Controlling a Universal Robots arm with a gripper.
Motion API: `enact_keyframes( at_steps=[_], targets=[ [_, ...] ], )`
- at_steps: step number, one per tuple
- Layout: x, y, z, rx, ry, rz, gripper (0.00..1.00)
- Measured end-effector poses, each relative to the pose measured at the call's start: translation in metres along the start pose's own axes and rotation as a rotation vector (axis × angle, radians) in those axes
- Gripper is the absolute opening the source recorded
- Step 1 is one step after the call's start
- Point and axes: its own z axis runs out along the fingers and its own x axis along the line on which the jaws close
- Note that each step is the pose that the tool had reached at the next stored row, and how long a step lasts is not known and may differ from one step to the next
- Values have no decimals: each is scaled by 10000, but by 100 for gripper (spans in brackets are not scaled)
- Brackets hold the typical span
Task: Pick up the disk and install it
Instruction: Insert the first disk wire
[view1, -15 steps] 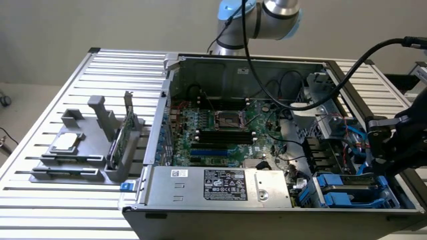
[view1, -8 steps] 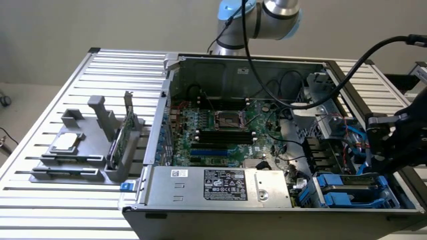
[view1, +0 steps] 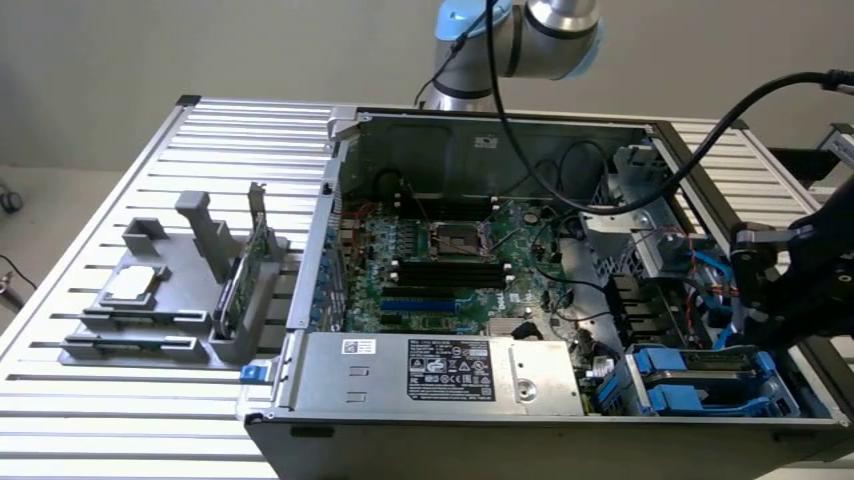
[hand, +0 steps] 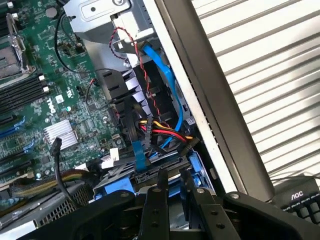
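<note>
The disk (view1: 694, 368) (hand: 165, 164) stands on edge between its blue rails in the drive bay at the corner of the computer case (view1: 441, 440) nearest the camera on the exterior view's right. By the look of it, it is already down in its slot rather than loose on the desk (view1: 107, 420). The gripper (view1: 771, 325) (hand: 173, 180) hangs right over that bay. In the wrist view its jaws stand a little apart, and nothing can be seen clamped between them.

This reads as the seating end of the installation. The work should be kept square to the bay, because the blue rails will bind if the disk is pushed at one end alone. The bundle of red, yellow and black wires (hand: 160, 131) and the blue data cable (hand: 167, 80) run down just beside the disk. Any travel is best kept vertical and slow, away from those leads and the case wall.
</note>
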Motion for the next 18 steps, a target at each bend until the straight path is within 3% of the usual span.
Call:
enact_keyframes(
  at_steps=[18],
  targets=[
    [1,-5,41,64,-259,2365,25]
  ],
)
